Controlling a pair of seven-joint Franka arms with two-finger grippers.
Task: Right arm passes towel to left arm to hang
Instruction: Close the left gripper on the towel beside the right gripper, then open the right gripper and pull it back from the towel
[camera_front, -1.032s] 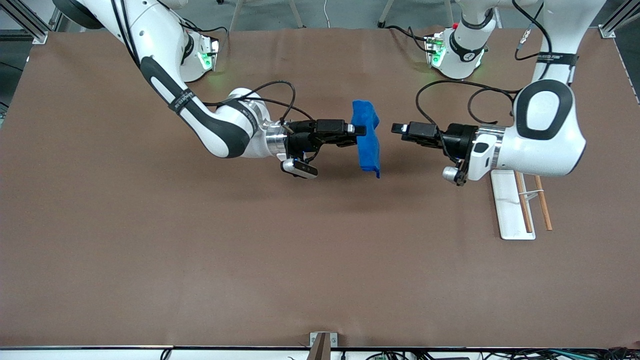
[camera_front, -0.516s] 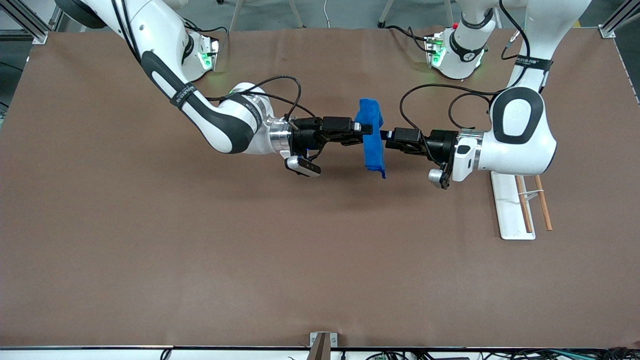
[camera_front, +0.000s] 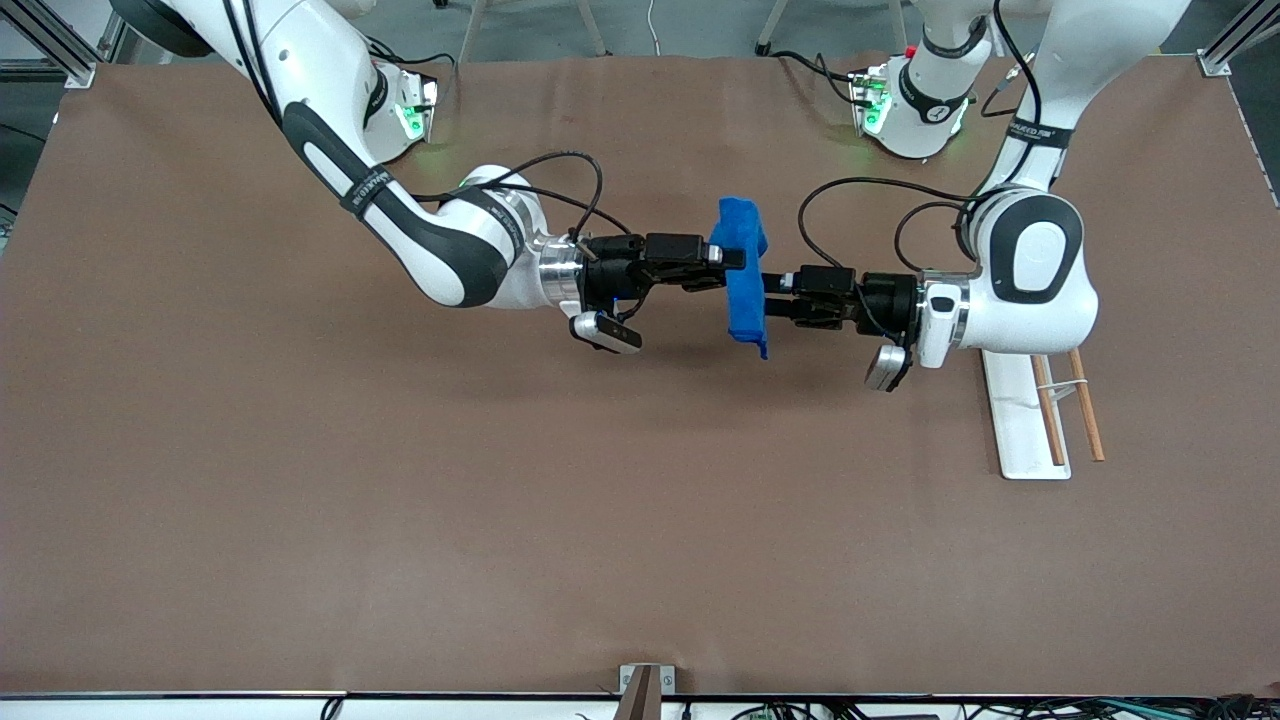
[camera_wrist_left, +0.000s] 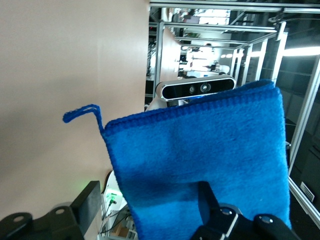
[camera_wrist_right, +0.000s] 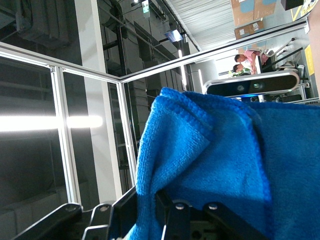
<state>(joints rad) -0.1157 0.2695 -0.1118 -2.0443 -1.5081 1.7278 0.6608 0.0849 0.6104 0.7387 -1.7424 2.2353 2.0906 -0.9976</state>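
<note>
The bright blue towel (camera_front: 745, 290) hangs in the air over the middle of the table. My right gripper (camera_front: 735, 262) is shut on its upper part, and the fold sits pinched between the fingers in the right wrist view (camera_wrist_right: 150, 205). My left gripper (camera_front: 770, 295) reaches in from the left arm's end at the towel's lower half. Its fingers stand wide apart in the left wrist view (camera_wrist_left: 150, 205), with the towel (camera_wrist_left: 200, 145) partly between them. A hanging loop (camera_wrist_left: 80, 114) sticks out at one corner. The towel fills much of the right wrist view (camera_wrist_right: 215, 150).
A white base (camera_front: 1020, 410) with two wooden rods (camera_front: 1065, 405) lies on the brown table toward the left arm's end, just under the left arm's wrist. Each wrist view shows the other arm's camera (camera_wrist_left: 197, 89) (camera_wrist_right: 252, 85) just past the towel.
My left gripper has moved from the left arm's end toward the towel and its fingers now straddle the cloth. The right arm shifted slightly toward it, then held still.
</note>
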